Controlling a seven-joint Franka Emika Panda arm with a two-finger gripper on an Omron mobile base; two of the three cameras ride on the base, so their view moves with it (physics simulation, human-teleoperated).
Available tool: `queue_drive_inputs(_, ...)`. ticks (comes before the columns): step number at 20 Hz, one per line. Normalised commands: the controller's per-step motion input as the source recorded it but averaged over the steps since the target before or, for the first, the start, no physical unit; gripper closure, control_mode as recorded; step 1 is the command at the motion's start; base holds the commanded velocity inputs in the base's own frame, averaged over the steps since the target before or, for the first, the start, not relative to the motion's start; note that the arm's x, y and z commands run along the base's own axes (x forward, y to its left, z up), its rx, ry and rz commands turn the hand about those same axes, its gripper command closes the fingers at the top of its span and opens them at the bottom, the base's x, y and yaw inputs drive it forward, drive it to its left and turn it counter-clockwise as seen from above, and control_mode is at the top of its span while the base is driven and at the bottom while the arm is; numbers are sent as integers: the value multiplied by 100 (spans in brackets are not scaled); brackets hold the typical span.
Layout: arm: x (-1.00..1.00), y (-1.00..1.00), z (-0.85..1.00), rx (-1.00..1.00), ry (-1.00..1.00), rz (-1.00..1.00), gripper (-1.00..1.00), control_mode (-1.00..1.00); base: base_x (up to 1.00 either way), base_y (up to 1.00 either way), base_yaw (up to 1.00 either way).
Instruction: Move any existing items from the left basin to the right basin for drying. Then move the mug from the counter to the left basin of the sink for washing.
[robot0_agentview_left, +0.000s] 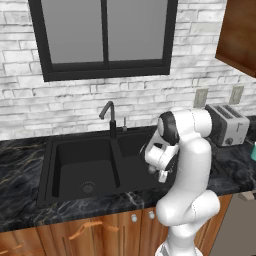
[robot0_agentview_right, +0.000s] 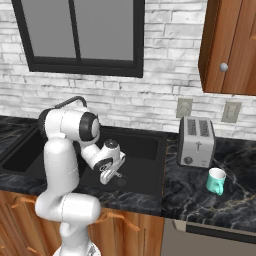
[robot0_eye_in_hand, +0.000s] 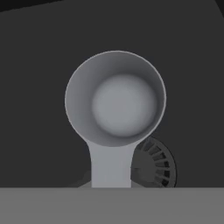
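My gripper (robot0_agentview_left: 162, 175) (robot0_agentview_right: 106, 176) hangs low over the right basin (robot0_agentview_right: 145, 150) of the black sink (robot0_agentview_left: 47, 172), shut on the handle of the small silver-grey utensil (robot0_eye_in_hand: 116, 100). In the hand view the utensil's round cup head faces the camera, with the right basin's grey drain (robot0_eye_in_hand: 155, 168) just behind it. The left basin (robot0_agentview_left: 85, 167) shows nothing but its drain (robot0_agentview_left: 88, 187). On the counter (robot0_agentview_right: 200, 200), right of the sink and in front of the toaster, the teal mug (robot0_agentview_right: 216, 181) stands upright; a sliver of it also shows at the picture's edge (robot0_agentview_left: 254, 150).
A black faucet (robot0_agentview_left: 111, 117) rises behind the divider. A silver toaster (robot0_agentview_right: 196, 141) stands on the counter right of the sink. A wooden wall cabinet (robot0_agentview_right: 230, 45) hangs above it. My white arm covers much of the right basin in the left base view.
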Motion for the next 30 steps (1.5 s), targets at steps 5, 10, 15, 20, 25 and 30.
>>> queue_drive_inputs(5, 32, 0, -25, -1, 0, 1, 100, -100, 0, 0, 0)
queue_drive_inputs(10, 24, 0, -13, 0, 0, 0, 100, -100, 0, 0, 0)
queue_drive_inputs(15, 27, 0, -12, -1, 0, 0, -100, -100, 0, 0, 0)
queue_drive_inputs(20, 22, 0, -1, 0, 0, 0, -100, -100, 0, 0, 0)
queue_drive_inputs(25, 14, 0, 21, 0, 0, 0, -100, -100, 0, 0, 0)
queue_drive_inputs(30, 0, 0, 87, 0, 1, 0, -100, -100, 0, 0, 0)
